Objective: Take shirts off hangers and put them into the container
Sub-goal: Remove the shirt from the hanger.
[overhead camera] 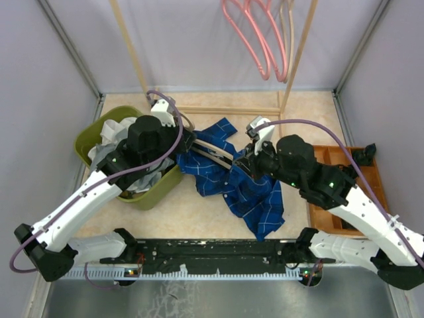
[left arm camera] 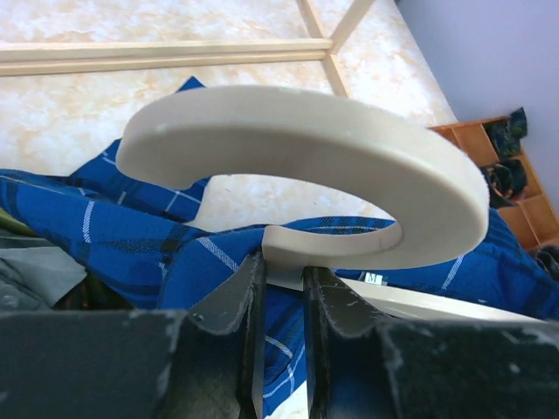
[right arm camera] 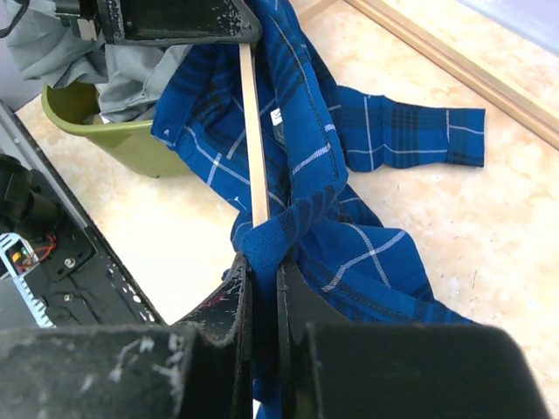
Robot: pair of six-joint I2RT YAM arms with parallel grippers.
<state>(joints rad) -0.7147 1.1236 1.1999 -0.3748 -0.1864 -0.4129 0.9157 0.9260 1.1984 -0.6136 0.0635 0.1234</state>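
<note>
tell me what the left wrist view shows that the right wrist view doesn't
Only the left wrist view: the curved pale hook of the hanger, clamped at its base between the left fingers, and the orange tray off to the right.

Only the right wrist view: the right fingers shut on a bunched fold of the blue shirt, and the black robot base at the left.

Both: the blue shirt, still on the hanger, and the pale table under it.

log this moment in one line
left hand: shut on hanger | right hand: shut on blue shirt | blue shirt: not in basin
</note>
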